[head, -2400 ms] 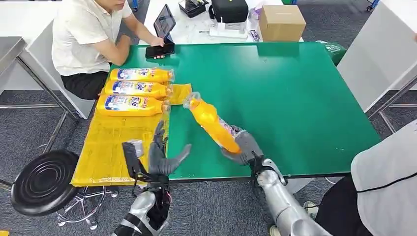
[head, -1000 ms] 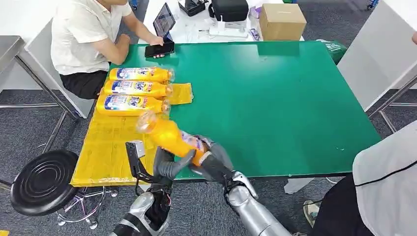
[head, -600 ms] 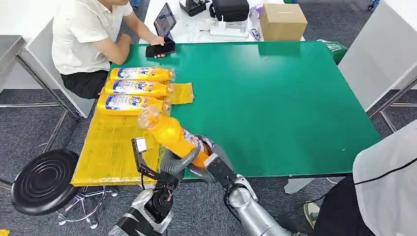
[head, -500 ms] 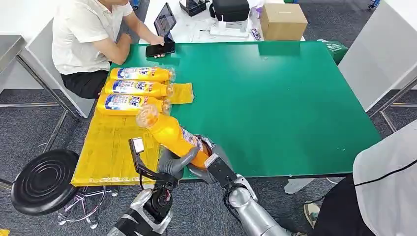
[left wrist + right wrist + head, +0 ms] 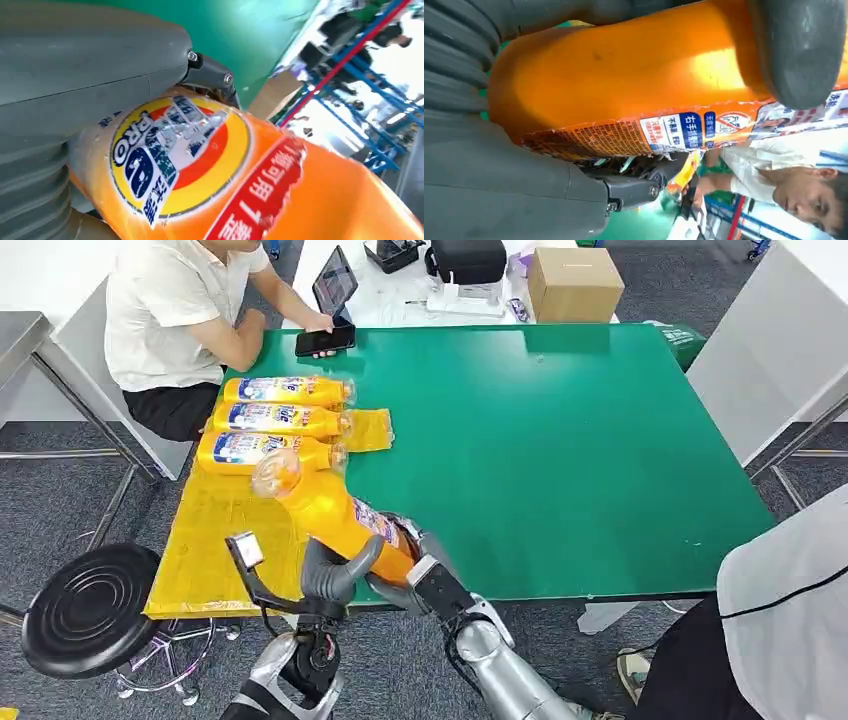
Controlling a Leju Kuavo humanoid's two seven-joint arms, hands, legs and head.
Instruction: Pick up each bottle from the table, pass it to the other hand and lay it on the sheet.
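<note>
An orange bottle (image 5: 325, 508) hangs tilted above the front left of the green table (image 5: 580, 450), cap end toward the yellow sheet (image 5: 215, 540). My left hand (image 5: 335, 575) wraps its body from below, and my right hand (image 5: 420, 575) holds its base. The left wrist view shows the bottle's round label (image 5: 180, 155) pressed against my left hand (image 5: 75, 70). In the right wrist view the orange bottle (image 5: 624, 75) lies in my right hand (image 5: 489, 185), a grey thumb over it. Three more bottles (image 5: 270, 420) lie side by side on the sheet's far end.
A person sits at the table's far left corner with a hand on a phone (image 5: 324, 341). A black stool (image 5: 90, 610) stands left of the sheet. Another person's body (image 5: 790, 610) is at the front right. A cardboard box (image 5: 573, 285) sits behind the table.
My right hand carried the bottle from mid-table leftward to my left hand, which closed around it. In the last half second the bottle shifted further left, toward the sheet.
</note>
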